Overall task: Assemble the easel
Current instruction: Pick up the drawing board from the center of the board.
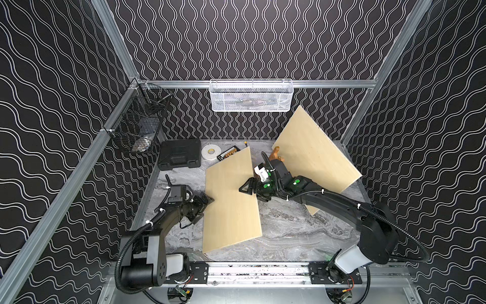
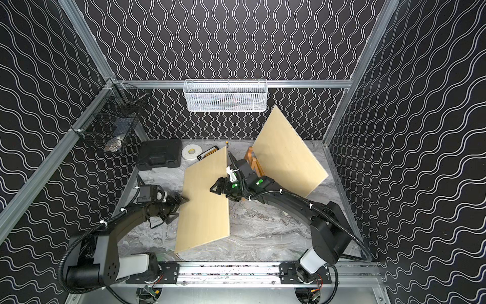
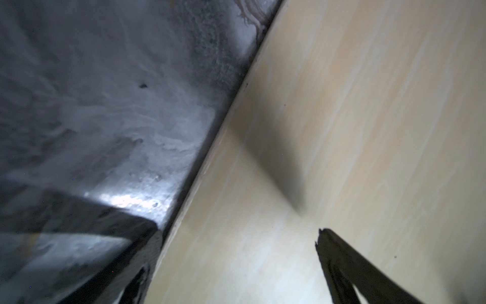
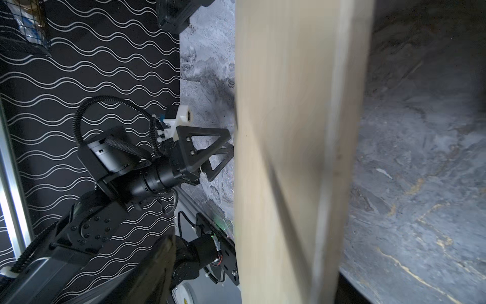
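**Board lift in hand: left claw released, right claw still closing**

The board lies at the middle of the table. It seems tipped, with its right edge off the surface, though the top views do not settle this.

The easel stands just beyond the board's far right corner. A far board leans on the easel, further to the right.

The left gripper sits at the board's left edge. It is released, its jaws spread wide. In the left wrist view one jaw is over the board's face and the other is outside the edge, over the table top.

The right gripper sits at the board's right edge, toward the far end. It is not yet clenched on that edge; its jaws are still closing.

Judged step: taking the board by both long edges so it can be carried toward the easel.

Recommendations:
- Seat the left jaws deeper over the edge before they close. A tip-only hold on a thin panel is likely to slip.
- Confirm the right hold before any lift.
- Raise both edges together so the board does not twist.
- Keep the board's far corner clear of the easel and the leaning panel, which look easily knocked.
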`<state>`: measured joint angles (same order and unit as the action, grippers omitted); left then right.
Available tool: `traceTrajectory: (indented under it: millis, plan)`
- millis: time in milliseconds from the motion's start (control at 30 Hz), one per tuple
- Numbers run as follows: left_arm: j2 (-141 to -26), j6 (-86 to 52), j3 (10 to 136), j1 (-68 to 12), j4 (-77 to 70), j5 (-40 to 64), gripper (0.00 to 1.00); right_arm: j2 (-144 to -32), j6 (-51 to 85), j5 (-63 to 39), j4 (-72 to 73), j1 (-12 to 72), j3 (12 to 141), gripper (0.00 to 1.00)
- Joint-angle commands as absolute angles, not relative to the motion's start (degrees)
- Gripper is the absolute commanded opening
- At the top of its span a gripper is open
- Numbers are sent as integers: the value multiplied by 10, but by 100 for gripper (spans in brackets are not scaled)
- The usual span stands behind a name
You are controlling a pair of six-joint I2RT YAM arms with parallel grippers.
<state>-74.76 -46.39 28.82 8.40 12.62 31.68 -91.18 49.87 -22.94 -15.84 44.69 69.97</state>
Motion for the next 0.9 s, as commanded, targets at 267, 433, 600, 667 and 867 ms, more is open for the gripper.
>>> traceTrajectory:
  millis: [267,433,600,667,867]
  plan:
    - [-745,-471,276,81,196,319,98,-947,436,-193,-242,458,774,36]
    - [-733,-475,275,78,191,321,98,-959,426,-175,-255,467,792,26]
    - [-727,-470,278,75,193,321,98,-956,413,-147,-274,470,813,9]
    - [-719,-473,276,74,190,318,99,-952,408,-133,-281,472,821,5]
    - [-702,-474,285,71,194,318,99,-943,388,-98,-314,477,863,0]
